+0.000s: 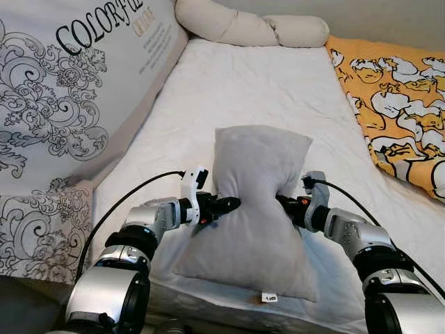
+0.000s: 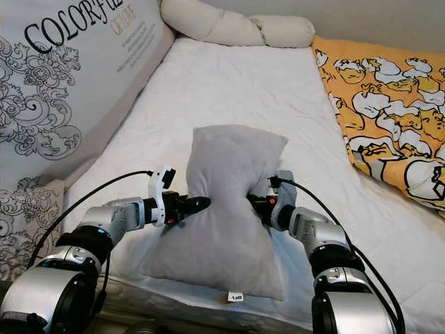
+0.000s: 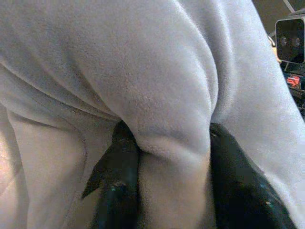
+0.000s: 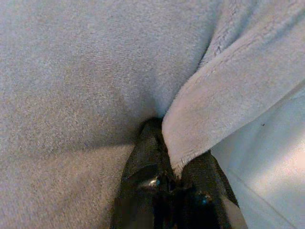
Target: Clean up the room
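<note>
At the bed's near edge, a grey pillow lies on the white mattress, pinched at its waist from both sides: the left end effector is clamped on a fold of its fabric, and the right end effector likewise. A patterned cushion lines the left edge, an orange duck-print blanket the right, and a cream bolster lies along the far edge.

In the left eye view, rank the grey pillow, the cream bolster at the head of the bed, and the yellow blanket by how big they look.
1. Grey pillow, pinched by both tools, nearest the camera, so it looks inflated.
2. Yellow blanket, cut off by the frame.
3. Cream bolster, farthest away.
</note>
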{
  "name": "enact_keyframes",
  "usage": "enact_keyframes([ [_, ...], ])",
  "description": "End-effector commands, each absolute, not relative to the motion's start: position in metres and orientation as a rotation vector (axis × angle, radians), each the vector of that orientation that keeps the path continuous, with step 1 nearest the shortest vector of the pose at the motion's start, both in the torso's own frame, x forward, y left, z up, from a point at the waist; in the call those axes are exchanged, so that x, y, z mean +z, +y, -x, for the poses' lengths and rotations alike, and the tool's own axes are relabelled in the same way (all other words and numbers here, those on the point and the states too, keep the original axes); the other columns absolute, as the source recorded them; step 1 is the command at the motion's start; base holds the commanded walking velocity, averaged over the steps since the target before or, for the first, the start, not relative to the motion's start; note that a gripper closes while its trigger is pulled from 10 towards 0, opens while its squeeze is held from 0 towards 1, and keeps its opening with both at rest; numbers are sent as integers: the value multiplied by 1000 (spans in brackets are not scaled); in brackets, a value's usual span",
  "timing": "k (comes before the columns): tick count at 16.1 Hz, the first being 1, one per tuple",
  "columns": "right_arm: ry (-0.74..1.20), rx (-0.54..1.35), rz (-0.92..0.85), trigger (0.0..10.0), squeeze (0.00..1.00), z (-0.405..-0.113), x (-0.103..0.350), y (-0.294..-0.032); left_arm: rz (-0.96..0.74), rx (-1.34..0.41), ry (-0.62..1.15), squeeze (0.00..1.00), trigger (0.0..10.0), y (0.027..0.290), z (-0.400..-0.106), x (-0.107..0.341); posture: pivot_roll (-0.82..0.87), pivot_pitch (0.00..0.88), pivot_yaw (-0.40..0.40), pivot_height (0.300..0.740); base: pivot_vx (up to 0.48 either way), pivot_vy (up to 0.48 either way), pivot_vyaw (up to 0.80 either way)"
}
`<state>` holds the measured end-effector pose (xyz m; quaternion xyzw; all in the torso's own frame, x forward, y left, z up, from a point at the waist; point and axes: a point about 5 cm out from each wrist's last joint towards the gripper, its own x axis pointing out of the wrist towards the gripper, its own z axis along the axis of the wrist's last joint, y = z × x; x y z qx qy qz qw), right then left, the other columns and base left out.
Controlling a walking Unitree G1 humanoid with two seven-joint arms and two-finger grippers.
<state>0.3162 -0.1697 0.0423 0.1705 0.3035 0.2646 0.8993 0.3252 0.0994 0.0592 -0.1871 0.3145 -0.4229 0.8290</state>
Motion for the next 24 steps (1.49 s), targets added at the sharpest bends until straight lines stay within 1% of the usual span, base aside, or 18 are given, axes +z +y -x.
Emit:
enact_keyframes([
  [1,614,584,-370,0,0,-319,45,-156,388,-964,659,0,0,83,-326,66,-41,0,-6,740,0,0,0],
  [3,593,577,-373,0,0,-321,49,-155,378,-959,633,0,0,83,-330,72,-43,0,-4,740,0,0,0],
  [4,571,549,-382,0,0,-324,54,-154,361,-960,583,0,0,84,-337,86,-43,0,3,740,0,0,0],
  [6,551,512,-433,0,0,-325,59,-152,346,-965,540,0,0,86,-341,99,-44,0,19,740,0,0,0],
  [8,401,463,-453,0,0,-329,72,-148,332,-957,484,0,0,87,-341,114,-47,0,32,740,0,0,0],
  [10,340,441,-455,0,0,-328,77,-146,300,-944,450,0,0,87,-340,120,-44,0,30,740,0,0,0],
  [13,206,394,-418,0,0,-320,90,-139,36,-855,379,0,0,90,-333,125,-49,0,41,740,0,0,0],
  [14,181,388,-416,0,0,-316,93,-136,-7,-836,348,0,0,89,-331,128,-57,0,45,740,0,0,0],
  [18,132,379,-412,0,0,-309,100,-133,-26,-773,246,0,0,87,-330,144,-41,0,27,740,0,0,0],
  [22,154,334,-415,0,0,-300,94,-133,-49,-713,207,0,0,90,-326,149,-31,0,24,740,0,0,0],
  [23,154,310,-357,10000,0,-299,95,-134,-61,-702,151,0,10000,88,-324,155,-36,0,34,740,0,0,0],
  [24,160,309,-367,10000,0,-299,94,-133,-60,-675,146,0,10000,89,-325,155,-34,0,33,740,0,0,0],
])
